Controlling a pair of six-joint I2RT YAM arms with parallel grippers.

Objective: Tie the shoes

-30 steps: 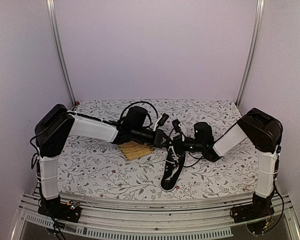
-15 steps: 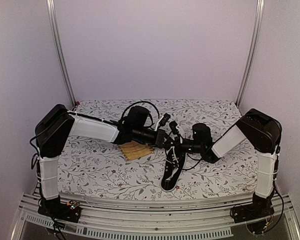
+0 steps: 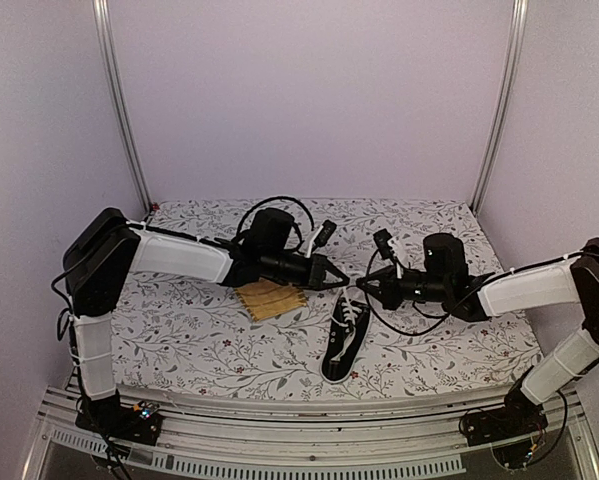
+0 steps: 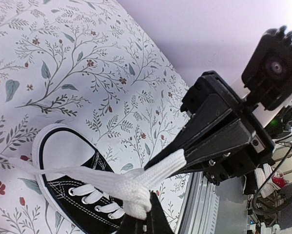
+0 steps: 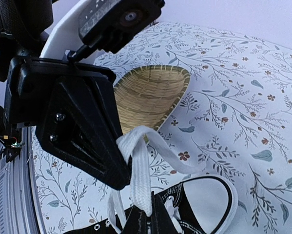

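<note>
The black sneaker (image 3: 343, 346) with white sole lies at the table's middle front, toe away from me. Above its far end my left gripper (image 3: 337, 283) and right gripper (image 3: 365, 284) meet tip to tip, each shut on a white lace. In the left wrist view my left gripper (image 4: 141, 223) pinches a bunched lace (image 4: 134, 187), which runs up into the right gripper (image 4: 210, 142) over the shoe (image 4: 72, 201). In the right wrist view my right gripper (image 5: 148, 223) pinches a lace (image 5: 143, 168) looped at the left gripper (image 5: 80, 134), above the shoe (image 5: 206, 204).
A yellow woven mat (image 3: 269, 299) lies just left of the shoe and under the left wrist; it also shows in the right wrist view (image 5: 148, 95). The floral table cloth (image 3: 199, 340) ends at a metal rail at the front. Walls stand on three sides.
My right arm has stretched out low and its wrist has drawn back to the right, pulling its lace away from the shoe. My left gripper has shifted slightly right. The shoe lies as before.
</note>
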